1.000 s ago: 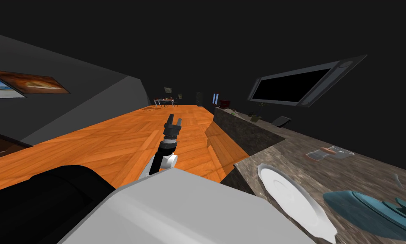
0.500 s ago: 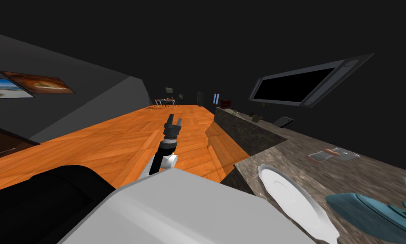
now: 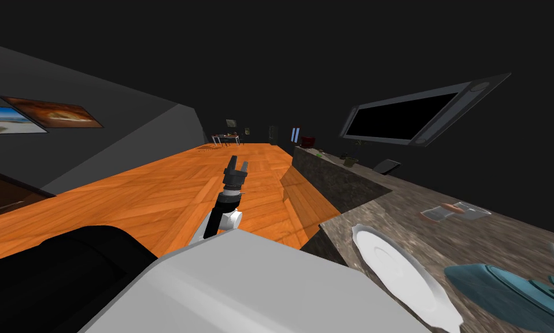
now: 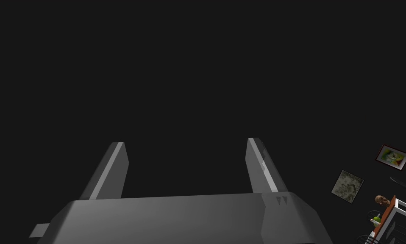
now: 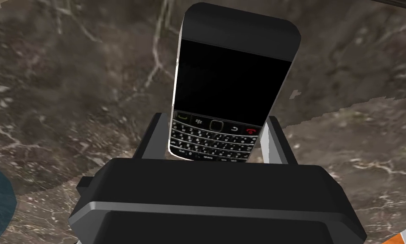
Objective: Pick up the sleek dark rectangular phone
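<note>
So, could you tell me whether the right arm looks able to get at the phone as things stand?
Yes, it seems so: the phone sits between the fingers of the right end effector, which appear to press its sides. Nothing is in the way.

The counter lies right of the floor, with a plate at its near edge, a dish right of the plate and a glass farther back. The left gripper hangs over the floor, left of the counter. The phone sits between the fingers of the right gripper, counter behind it.
</note>
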